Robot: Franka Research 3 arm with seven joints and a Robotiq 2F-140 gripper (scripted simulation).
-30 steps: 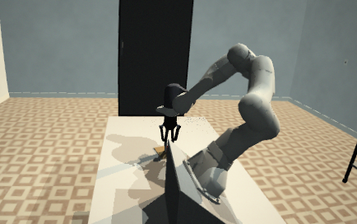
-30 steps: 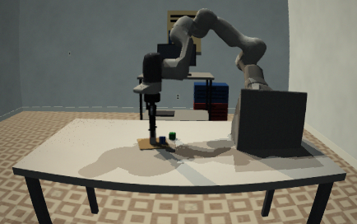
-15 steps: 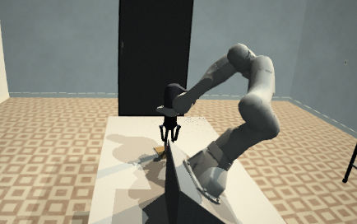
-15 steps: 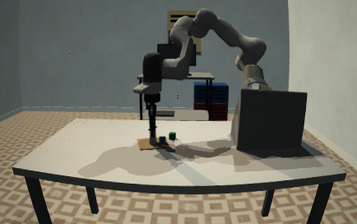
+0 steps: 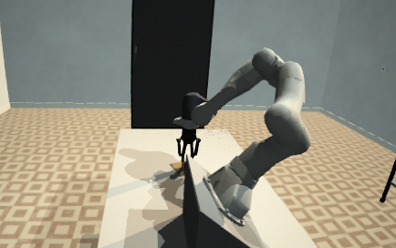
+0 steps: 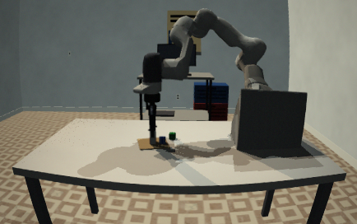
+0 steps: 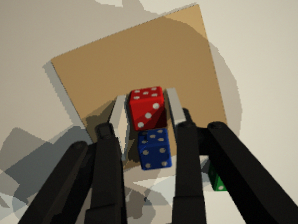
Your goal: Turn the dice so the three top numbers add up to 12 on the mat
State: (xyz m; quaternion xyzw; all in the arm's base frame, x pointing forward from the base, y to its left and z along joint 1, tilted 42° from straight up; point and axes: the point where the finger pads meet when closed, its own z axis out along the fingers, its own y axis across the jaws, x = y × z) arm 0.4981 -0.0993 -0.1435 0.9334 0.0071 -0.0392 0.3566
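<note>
- Gripper [image 5: 187, 156] [image 6: 153, 141] [image 7: 148, 104]: down at the mat, fingers partly open, one either side of the red die with a slight gap showing; no firm hold is evident
- Red die [image 5: 185, 162] [image 7: 147, 111]: over the mat, between the fingers, just beside the blue die
- Blue die [image 6: 162, 140] [image 7: 155, 150]: at the mat's near edge in the wrist view; full support cannot be confirmed
- Green die [image 6: 172, 136] [image 7: 218, 179]: off the mat, on the table [image 6: 111, 132]
- Mat [image 5: 175, 166] [image 6: 145, 144] [image 7: 145, 50]: appears flat
- Total of 12: cannot be verified, green's top number being unreadable
- Outstanding, in my judgement: green onto the mat, blue's placement secured, total settled, fingers withdrawn

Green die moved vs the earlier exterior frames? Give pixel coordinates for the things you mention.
No. In the exterior view the green die [image 6: 172, 136] [image 7: 219, 180] sits at the same spot, just past the mat's [image 6: 145, 144] [image 7: 145, 50] far right corner.
</note>
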